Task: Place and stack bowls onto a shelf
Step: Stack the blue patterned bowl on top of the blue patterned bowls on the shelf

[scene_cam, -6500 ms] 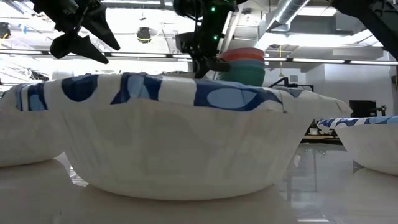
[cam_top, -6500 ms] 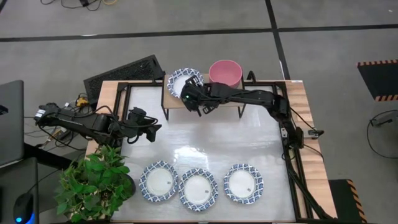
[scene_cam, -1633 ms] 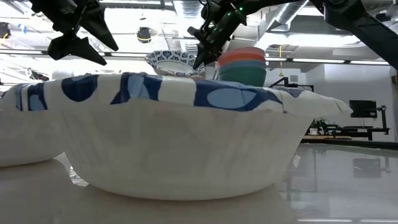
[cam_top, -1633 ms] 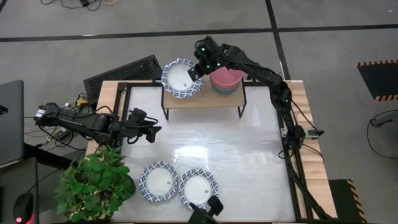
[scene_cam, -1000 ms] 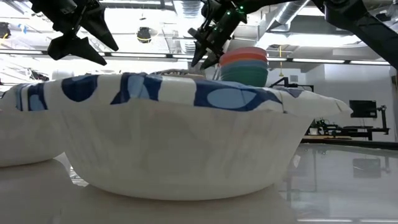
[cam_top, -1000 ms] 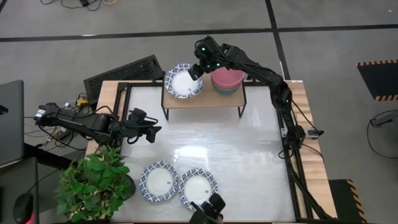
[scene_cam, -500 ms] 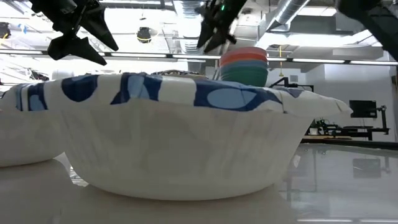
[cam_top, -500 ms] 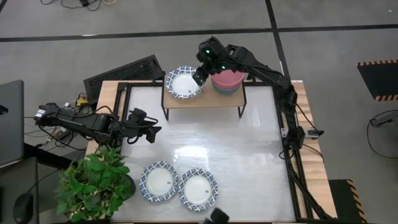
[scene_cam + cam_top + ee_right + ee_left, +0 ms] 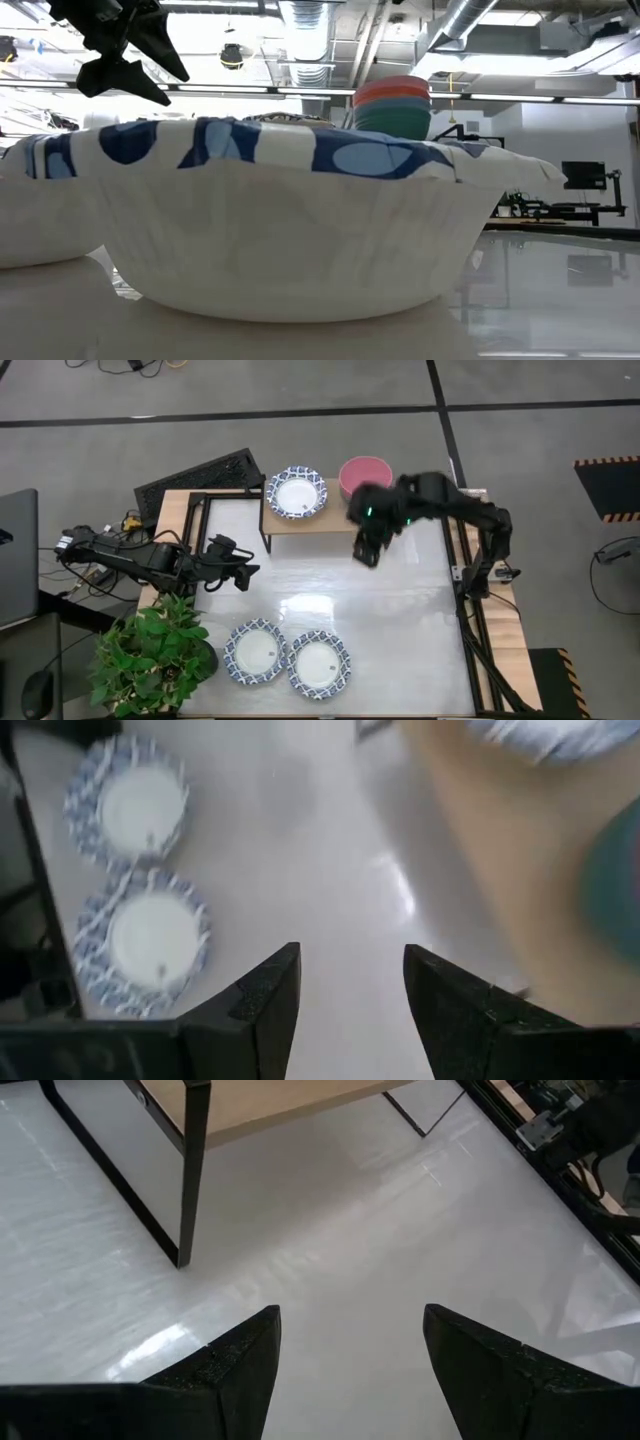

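Bowls with blue patterned rims (image 9: 287, 659) wait at the table's near edge, two side by side; they look like thin paper, probably light and bendable, so pinch the rim. Right gripper (image 9: 364, 552) hovers open, empty, beside the shelf (image 9: 325, 520); left gripper (image 9: 240, 572) also open.

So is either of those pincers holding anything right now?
No. The right pincer is open and empty over the table in front of the shelf; the left pincer waits open, empty too.

In front of me the glossy white tabletop (image 9: 330, 600) carries, at the high view's lower left, two shallow blue-rimmed white bowls (image 9: 255, 652) (image 9: 319, 664) side by side beside a green leafy plant (image 9: 150, 650). At upper centre stands the low light-wood shelf (image 9: 325, 520), holding another patterned bowl (image 9: 296, 493) and a red-pink bowl (image 9: 362, 473).
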You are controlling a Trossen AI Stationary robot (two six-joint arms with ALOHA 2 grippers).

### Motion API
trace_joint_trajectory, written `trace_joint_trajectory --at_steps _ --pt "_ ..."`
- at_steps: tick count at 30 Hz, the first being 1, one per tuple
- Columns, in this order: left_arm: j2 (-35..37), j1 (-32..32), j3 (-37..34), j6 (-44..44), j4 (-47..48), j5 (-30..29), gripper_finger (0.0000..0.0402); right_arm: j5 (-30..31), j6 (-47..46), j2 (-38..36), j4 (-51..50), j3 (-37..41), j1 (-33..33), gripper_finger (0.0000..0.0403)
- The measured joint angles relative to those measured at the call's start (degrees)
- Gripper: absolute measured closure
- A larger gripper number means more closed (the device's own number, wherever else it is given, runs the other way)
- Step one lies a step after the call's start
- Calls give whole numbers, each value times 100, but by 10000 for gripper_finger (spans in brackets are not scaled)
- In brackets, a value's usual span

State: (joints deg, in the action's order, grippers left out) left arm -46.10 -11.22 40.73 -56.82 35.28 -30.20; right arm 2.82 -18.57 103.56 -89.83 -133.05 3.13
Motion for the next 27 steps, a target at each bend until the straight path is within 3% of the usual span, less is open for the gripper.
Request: trace_joint_trajectory --at_steps 9,17,27 --pt "-1 0 0 17 5 48 168 -8 -682 68 581 1826 -1279 202" --pt "-1 0 0 161 5 299 168 -1125 -685 74 2752 3322 -1299 202" --pt "-1 2 0 371 20 741 168 -1097 -1235 69 4687 4545 -1373 203"
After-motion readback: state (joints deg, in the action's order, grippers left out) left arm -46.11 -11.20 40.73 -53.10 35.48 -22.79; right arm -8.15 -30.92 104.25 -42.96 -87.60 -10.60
